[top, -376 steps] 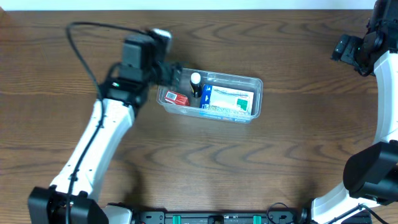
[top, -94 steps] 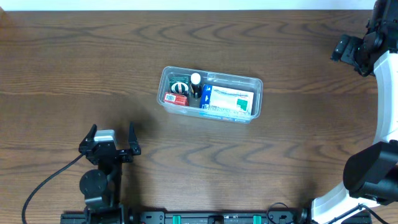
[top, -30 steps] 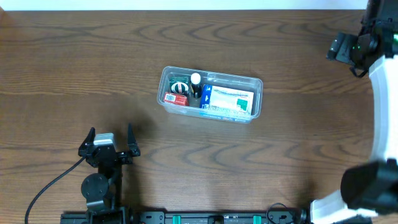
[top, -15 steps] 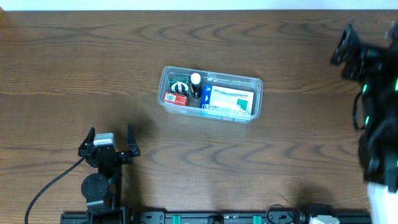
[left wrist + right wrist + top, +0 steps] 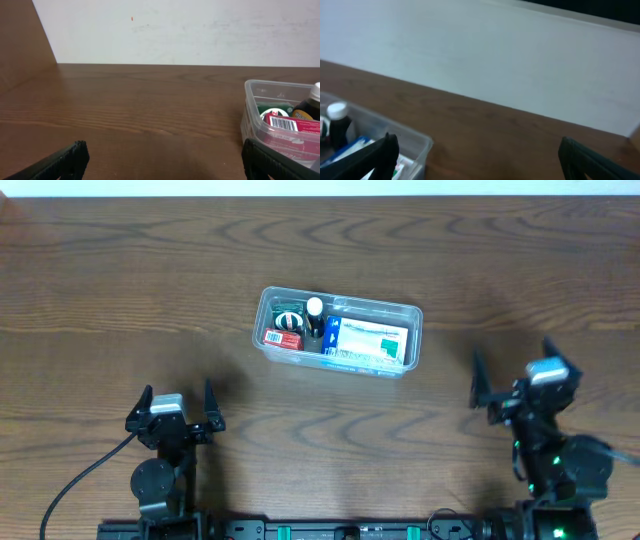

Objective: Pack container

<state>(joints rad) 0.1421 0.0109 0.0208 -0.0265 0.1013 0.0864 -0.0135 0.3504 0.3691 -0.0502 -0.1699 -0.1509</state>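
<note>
The clear plastic container (image 5: 265,305) stands at the table's middle. It holds a blue and green box (image 5: 368,340), a small dark bottle with a white cap (image 5: 315,310), a red packet (image 5: 283,338) and a green round item (image 5: 289,319). It also shows at the right in the left wrist view (image 5: 250,100) and at the lower left in the right wrist view (image 5: 417,140). My left gripper (image 5: 177,402) is open and empty near the front left edge. My right gripper (image 5: 512,376) is open and empty at the front right, apart from the container.
The brown wooden table (image 5: 120,280) runs back to a white wall (image 5: 175,30). A dark bar (image 5: 350,530) lies along the front edge between the two arm bases.
My right arm has swung from the far right back corner to the front right and is now high above the table. My left arm came away from the container earlier and has stayed still since.
</note>
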